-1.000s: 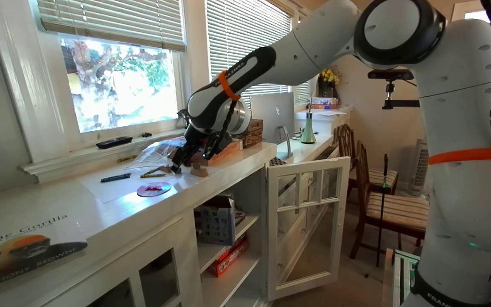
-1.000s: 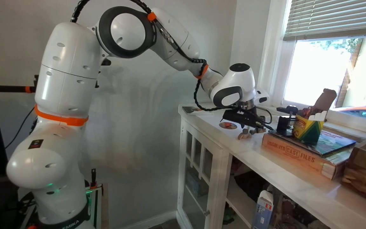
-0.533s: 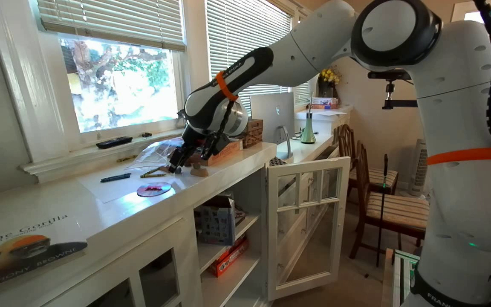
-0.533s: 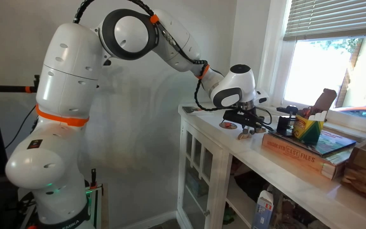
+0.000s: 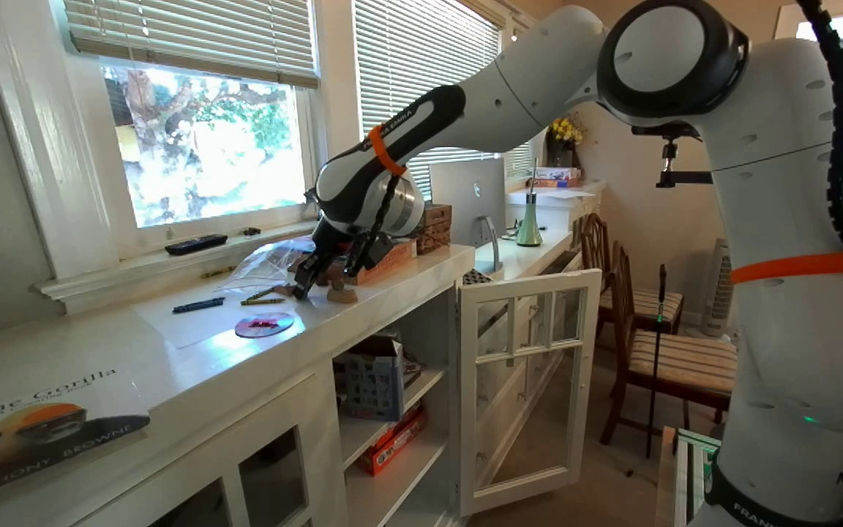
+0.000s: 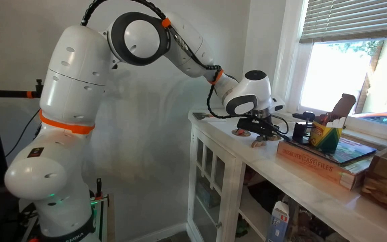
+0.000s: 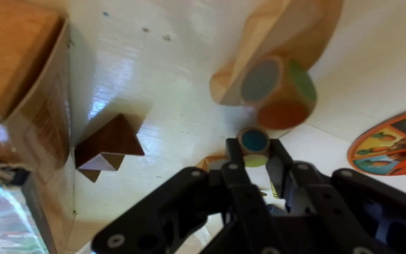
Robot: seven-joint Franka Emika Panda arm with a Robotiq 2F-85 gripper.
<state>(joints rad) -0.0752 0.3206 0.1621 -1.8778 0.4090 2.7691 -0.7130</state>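
Since this colour-dotted wooden die is looking small, I'm pinching it between nearly closed gripper fingers, near a larger-looking dotted die.

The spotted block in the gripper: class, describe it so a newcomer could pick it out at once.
In the wrist view, find the white countertop, then the black gripper at the bottom edge. The small spotted block sits between its jaws. Unlike the larger-looking block just above, with grey, green and red-orange spots, it shows a blue spot over a yellow-green one.
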